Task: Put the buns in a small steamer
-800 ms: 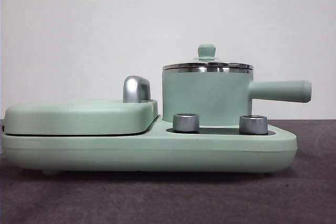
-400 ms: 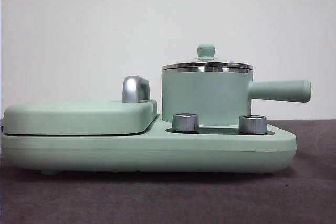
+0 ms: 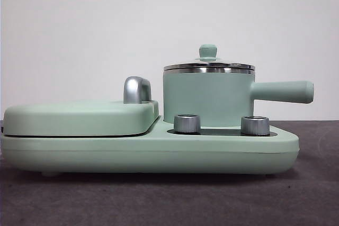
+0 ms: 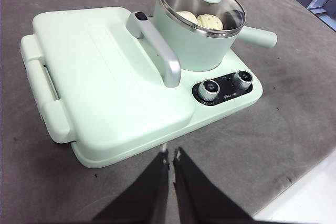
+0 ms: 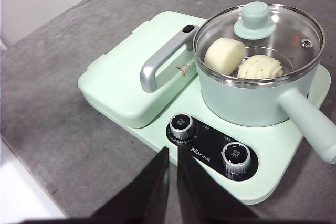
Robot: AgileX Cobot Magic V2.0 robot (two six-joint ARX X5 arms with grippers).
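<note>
My left end effector [image 4: 170, 156] hangs above the dark grey counter [image 4: 294, 114] in front of the appliance, its two black jaws pressed nearly together with only a sliver between them and nothing held; my right end effector [image 5: 172, 153] does likewise, pinched empty just short of the black control panel with its two steel knobs [image 5: 181, 127]. Beyond them sits the mint green cooking base [image 3: 159, 152], the flat mint green griddle cover with its chrome handle [image 4: 157, 48] on one side, and on the other the small steamer [image 3: 207, 96], a mint green cylindrical pot with a steel rim and a straight side handle. Through its green-knobbed glass lid [image 5: 258, 17] I see both buns inside: the smooth cream-white rounded one [image 5: 224, 55] leaning against the wall and the ribbed domed one [image 5: 260, 67] beside it. I judge the task finished, so the risks are all in leaving. The pot's long side handle [image 5: 310, 124] juts out close to my right arm's path, and a careless swing could catch it, spin the pot off its plate or jolt the lid askew. Dropping either end effector lower could also nudge a knob.
</note>
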